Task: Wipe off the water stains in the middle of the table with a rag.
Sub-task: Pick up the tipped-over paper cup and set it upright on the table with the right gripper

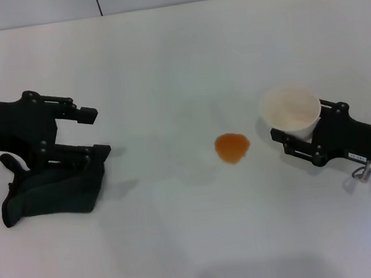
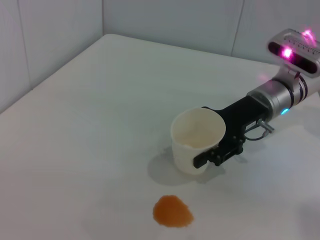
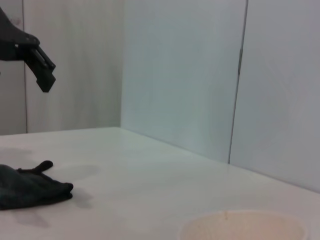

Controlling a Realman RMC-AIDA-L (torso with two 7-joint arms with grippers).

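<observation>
A: Nearest first: bare table (image 1: 203,243), smooth matte white, wide and plain, a faint shadow along its near edge.

B: Far left, about nine o'clock?

A: Left gripper (image 1: 98,129), black, angular, bolted plates. Fingers spread apart, upper one (image 1: 84,114) raised, lower one just above the rag (image 1: 52,193). From the right wrist view the gripper (image 3: 44,75) hangs above the cloth, apart from it; nothing pinched.

B: Rag itself?

A: Soft, thick, dark green-black cloth, slumped in a rumpled heap on the table at roughly eight o'clock. A small loop or tab sticks up at its left end. In the right wrist view it (image 3: 30,187) lies low and folded, one narrow tail poking upward.

B: Middle of the table?

A: Water stains (image 1: 231,147): one small roundish orange blot, edges slightly lobed, darker rim, glossy and wet-looking. It sits at centre, well apart from the rag. The left wrist view shows the same blot (image 2: 172,211) near the cup (image 2: 197,140).

B: Right side, three o'clock?

A: Right gripper (image 1: 297,142), black with a silver fitting behind, closed around the white cup (image 1: 291,110). Cup is tapered, thin-walled, upright, pale orange tint inside, near the blot but not touching it.
</observation>
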